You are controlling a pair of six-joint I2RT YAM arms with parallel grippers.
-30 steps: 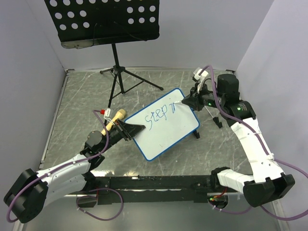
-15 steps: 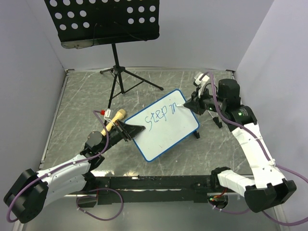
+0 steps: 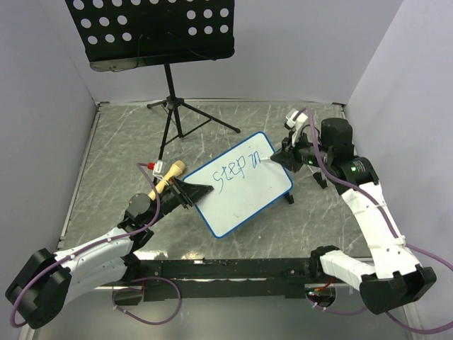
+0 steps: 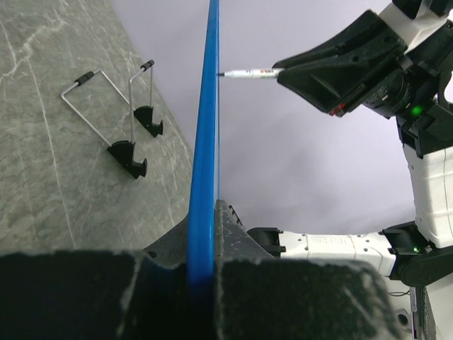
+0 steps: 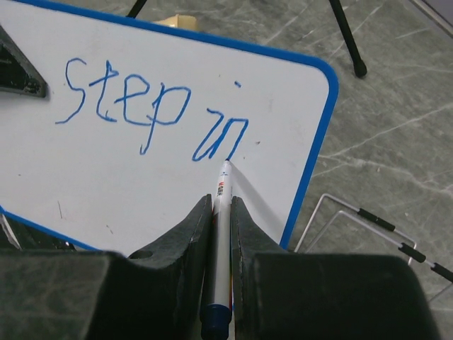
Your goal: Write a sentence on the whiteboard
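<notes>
The whiteboard (image 3: 244,195) with its blue frame is held tilted above the table's middle, and my left gripper (image 3: 192,193) is shut on its left edge. In the left wrist view that blue edge (image 4: 205,142) runs up between the closed left gripper (image 4: 212,212) pads. The sentence (image 5: 141,106) reads "step in" in blue ink near the board's top (image 3: 233,170). My right gripper (image 5: 221,205) is shut on a white marker (image 5: 222,198), whose tip touches the board just below the "n". The right gripper (image 3: 279,157) stands at the board's upper right corner.
A black perforated music stand (image 3: 152,32) rises at the back, its tripod legs (image 3: 180,117) on the marble table. A wooden-handled tool (image 3: 170,176) lies left of the board. Bent wire feet (image 5: 368,219) lie on the table right of the board. Walls close both sides.
The right gripper with the marker has shifted slightly down the board, and the last letters after "step" have grown. The left arm and the board have stayed still.
</notes>
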